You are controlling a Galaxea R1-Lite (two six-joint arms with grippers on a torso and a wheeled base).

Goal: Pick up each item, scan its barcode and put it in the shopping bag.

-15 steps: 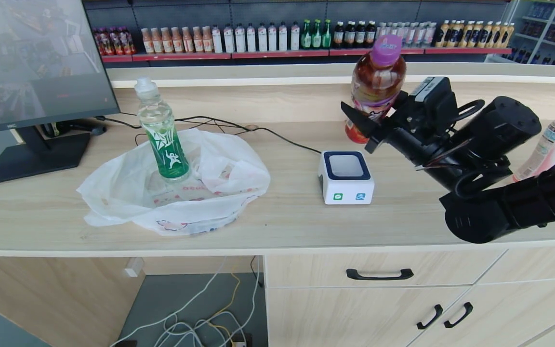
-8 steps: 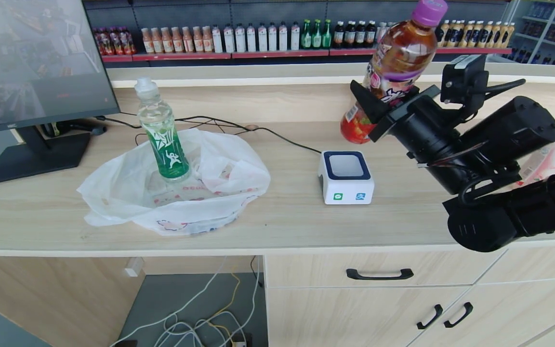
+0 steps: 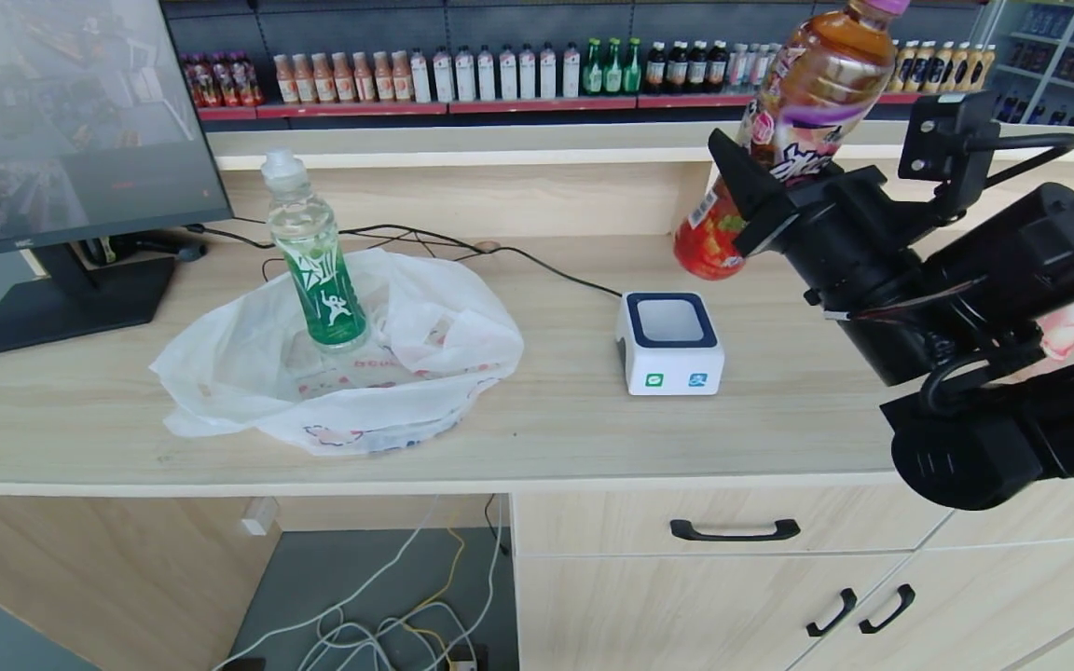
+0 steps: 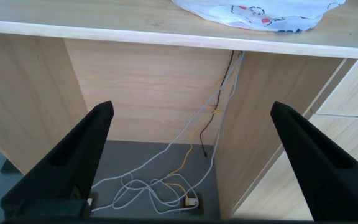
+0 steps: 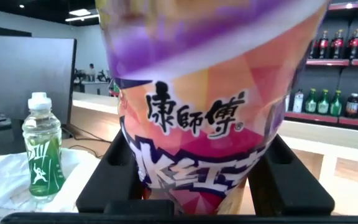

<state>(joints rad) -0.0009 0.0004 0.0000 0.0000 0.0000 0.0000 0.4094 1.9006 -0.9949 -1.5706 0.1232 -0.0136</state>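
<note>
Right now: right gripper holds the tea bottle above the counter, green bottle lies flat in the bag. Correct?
Not quite. The green bottle stands upright in the shopping bag, not flat, as the head view shows. The rest is right: the right gripper holds the tea bottle above the counter.

You are at a shop checkout: shelves (image 3: 537, 105) of bottled drinks (image 3: 509, 73) run behind, and a scanner (image 3: 669, 343), a monitor (image 3: 61, 121) and a bag (image 3: 425, 354) sit on the wooden tabletop (image 3: 546, 429).
</note>
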